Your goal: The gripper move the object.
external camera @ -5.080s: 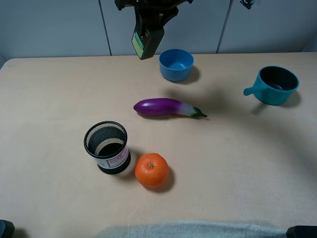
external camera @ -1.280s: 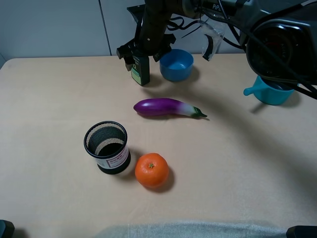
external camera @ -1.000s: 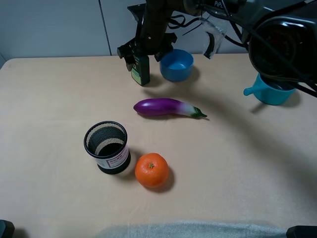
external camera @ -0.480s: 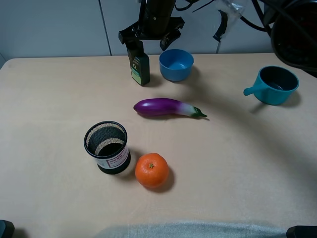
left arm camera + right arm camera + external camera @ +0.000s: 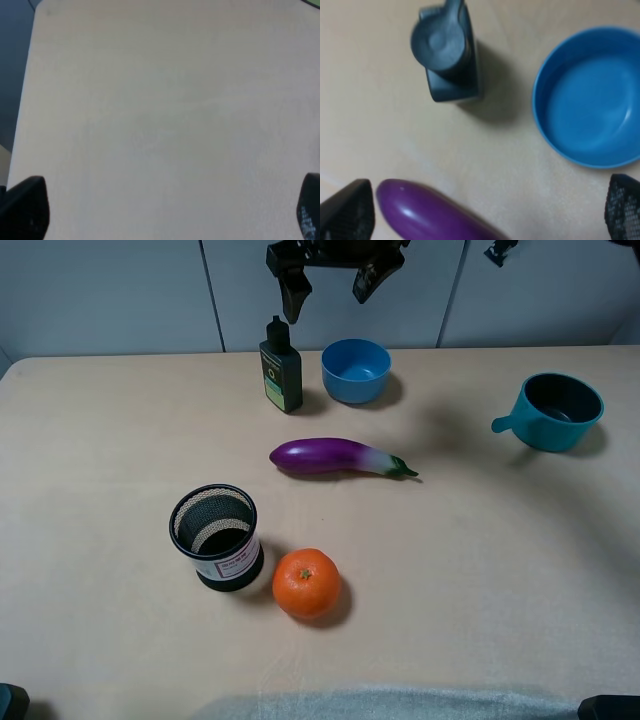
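The object, a small dark bottle (image 5: 281, 368) with a black spout cap and a light green label, stands upright on the table just left of the blue bowl (image 5: 356, 370). My right gripper (image 5: 329, 282) is open and empty, raised above and behind the bottle and apart from it. In the right wrist view the bottle (image 5: 447, 55) shows from above, between and beyond the spread fingertips (image 5: 347, 212). My left gripper (image 5: 165, 212) is open over bare table, with only its fingertips (image 5: 22, 207) showing.
A purple eggplant (image 5: 340, 457) lies mid-table. A black mesh cup (image 5: 216, 536) and an orange (image 5: 307, 583) stand nearer the front. A teal cup with a handle (image 5: 553, 411) is at the right. A wall runs behind the table's far edge.
My right gripper set the bottle down left of the blue bowl, opened, and rose up and away from it. The bottle now stands free.
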Action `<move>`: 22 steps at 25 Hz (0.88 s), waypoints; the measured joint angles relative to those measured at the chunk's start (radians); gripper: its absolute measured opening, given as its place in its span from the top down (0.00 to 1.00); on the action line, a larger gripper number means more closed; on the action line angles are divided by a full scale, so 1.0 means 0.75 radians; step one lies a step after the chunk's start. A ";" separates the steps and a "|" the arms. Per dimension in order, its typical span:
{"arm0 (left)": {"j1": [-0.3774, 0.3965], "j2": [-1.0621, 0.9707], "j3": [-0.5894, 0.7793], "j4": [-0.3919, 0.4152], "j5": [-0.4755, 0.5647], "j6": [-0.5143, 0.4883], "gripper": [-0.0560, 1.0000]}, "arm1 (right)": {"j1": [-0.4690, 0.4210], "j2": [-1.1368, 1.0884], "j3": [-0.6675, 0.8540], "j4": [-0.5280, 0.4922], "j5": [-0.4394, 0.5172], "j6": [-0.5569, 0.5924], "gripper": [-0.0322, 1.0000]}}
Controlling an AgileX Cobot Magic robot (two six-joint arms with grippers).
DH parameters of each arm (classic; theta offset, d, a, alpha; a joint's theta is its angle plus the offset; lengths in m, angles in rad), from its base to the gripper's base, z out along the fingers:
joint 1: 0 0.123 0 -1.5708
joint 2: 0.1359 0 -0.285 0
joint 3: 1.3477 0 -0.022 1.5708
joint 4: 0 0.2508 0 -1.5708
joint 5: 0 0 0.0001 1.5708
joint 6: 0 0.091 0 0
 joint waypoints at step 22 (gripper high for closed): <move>0.000 0.000 0.000 0.000 0.000 0.000 0.01 | -0.001 -0.467 0.391 0.036 0.001 -0.047 0.30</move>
